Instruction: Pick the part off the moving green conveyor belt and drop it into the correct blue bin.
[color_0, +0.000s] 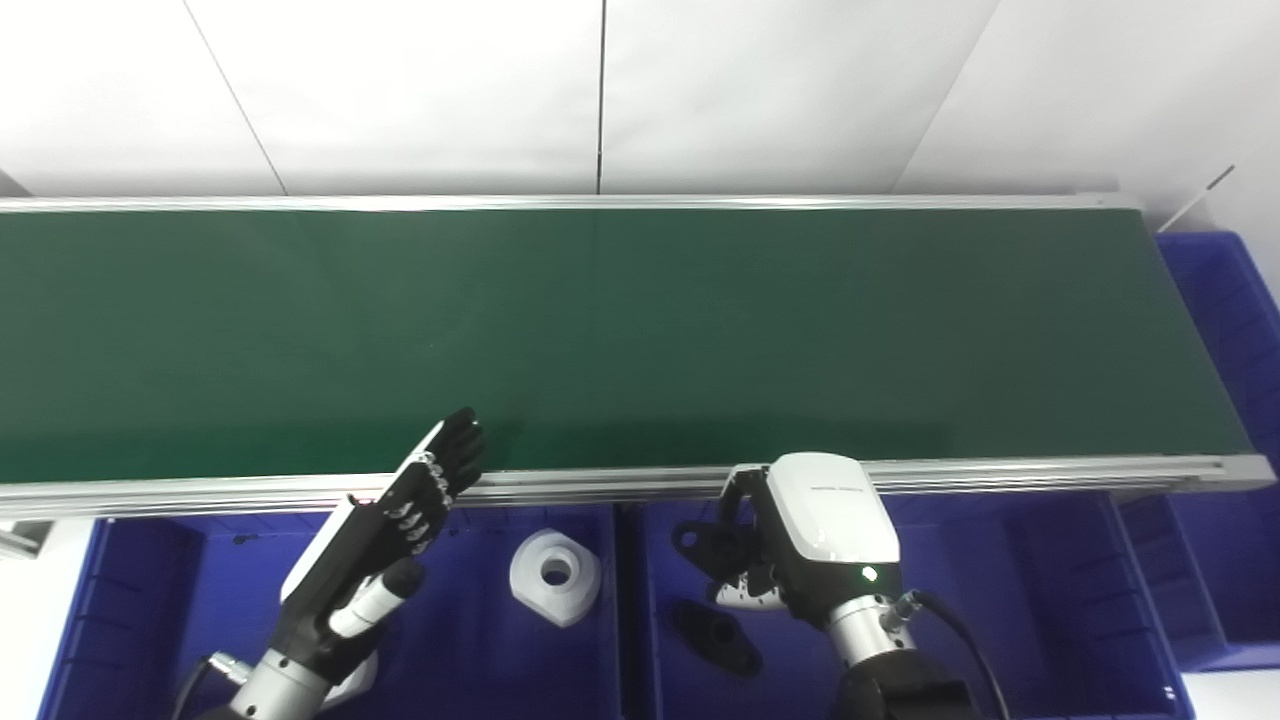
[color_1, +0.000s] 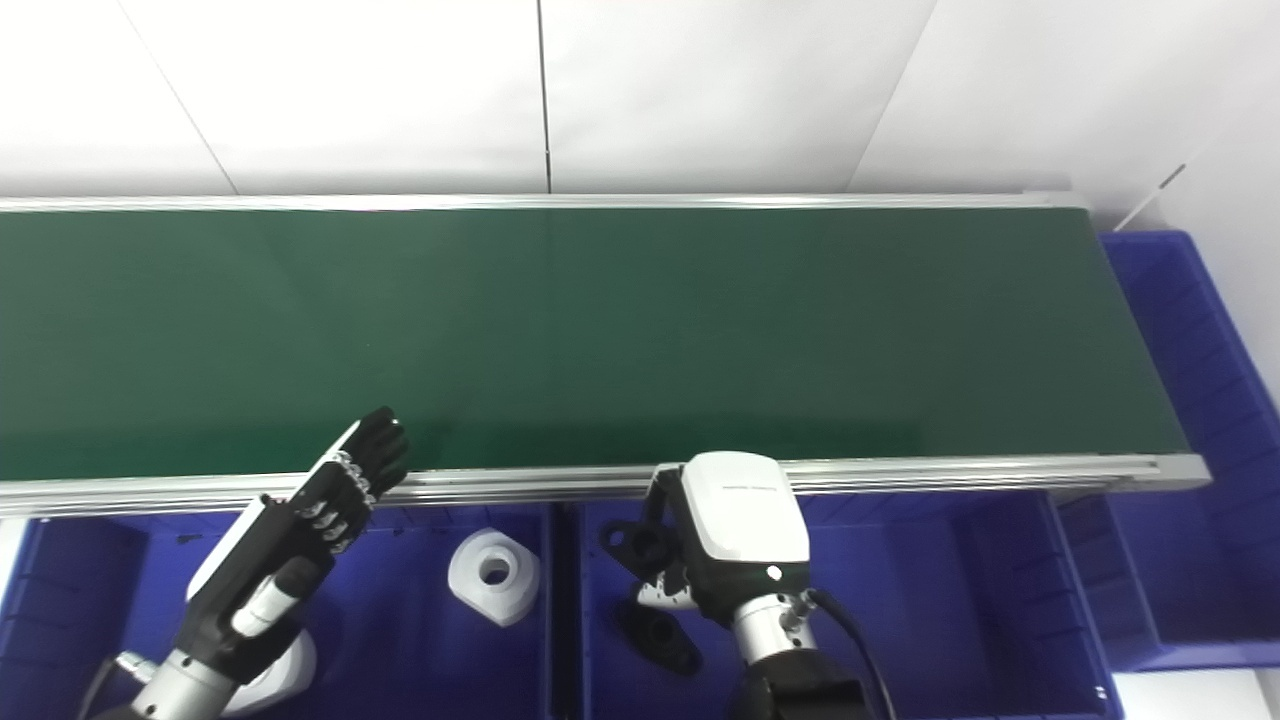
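Black part (color_0: 700, 545) sits grasped in our right hand (color_0: 800, 545) above a blue bin (color_0: 1000, 600). Our left hand (color_0: 400, 510) hovers, fingers (color_0: 455, 450) released and straight.

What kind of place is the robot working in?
Probably a factory-style sorting station or test lab. A long green conveyor belt with metal rails runs past plain white walls, and blue plastic bins below hold sorted parts, like a white plastic ring-shaped part and a black flat part.

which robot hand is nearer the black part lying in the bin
Right. The right robot hand hangs just above and beside the black part in the same bin. The left robot hand is over the neighbouring bin, beyond the white part.
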